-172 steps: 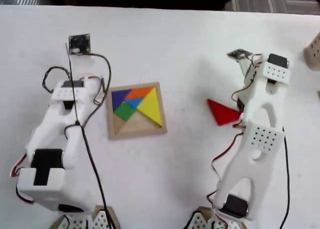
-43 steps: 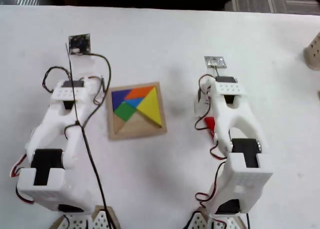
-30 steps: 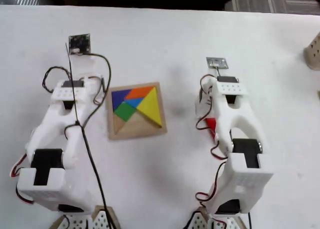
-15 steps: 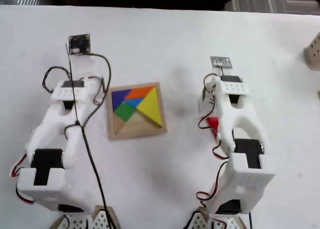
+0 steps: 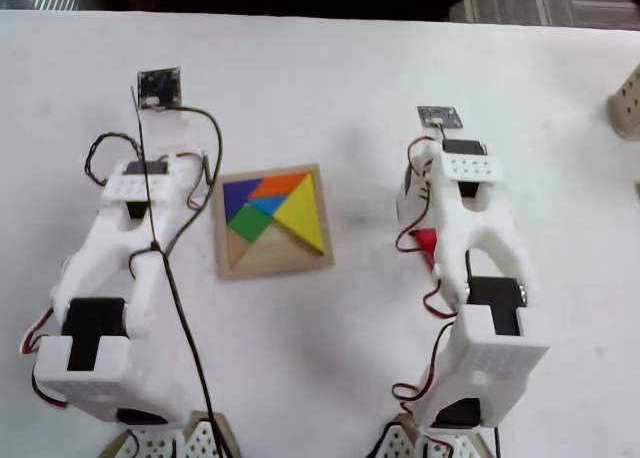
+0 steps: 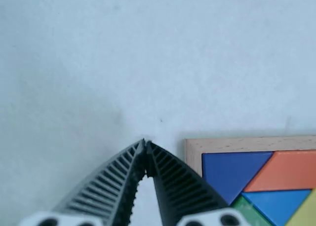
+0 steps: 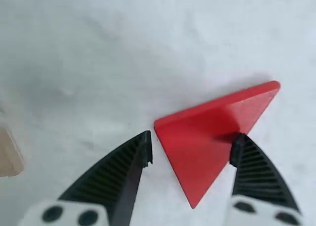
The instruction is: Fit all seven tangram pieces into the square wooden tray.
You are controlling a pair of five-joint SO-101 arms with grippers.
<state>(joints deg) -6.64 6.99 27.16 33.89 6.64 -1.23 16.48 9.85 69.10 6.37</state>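
The right fingers (image 7: 123, 174) stand wide apart on either side of the red triangle (image 7: 212, 132), which lies flat on the desk (image 5: 330, 98). One finger touches the triangle's slanted edge. The other sits just beside its nearest corner, and I cannot tell whether it makes contact there. The triangle's lowest point reaches down between the two fingers.

The left fingers (image 6: 131, 174) are pressed together at the tips with nothing between them. They rest on or just above the bare desk, just beside one corner of the tray (image 6: 192, 149).

In the high view the tray (image 5: 275, 263) lies left of the desk's centre. It holds a dark blue piece (image 5: 240, 196), an orange piece (image 5: 280, 185), a light blue piece (image 5: 265, 205), a green piece (image 5: 248, 223) and a yellow piece (image 5: 300, 218). The part of the tray toward the near edge shows plain wood.

The red triangle (image 5: 427, 244) lies well apart from the tray, toward the desk's right edge. From above, all but a small red patch of it is hidden under the right arm (image 5: 470, 228). The left arm (image 5: 120, 248) likewise covers its own fingers. In the left wrist view the tray is cut off, so only one corner and parts of its pieces show.
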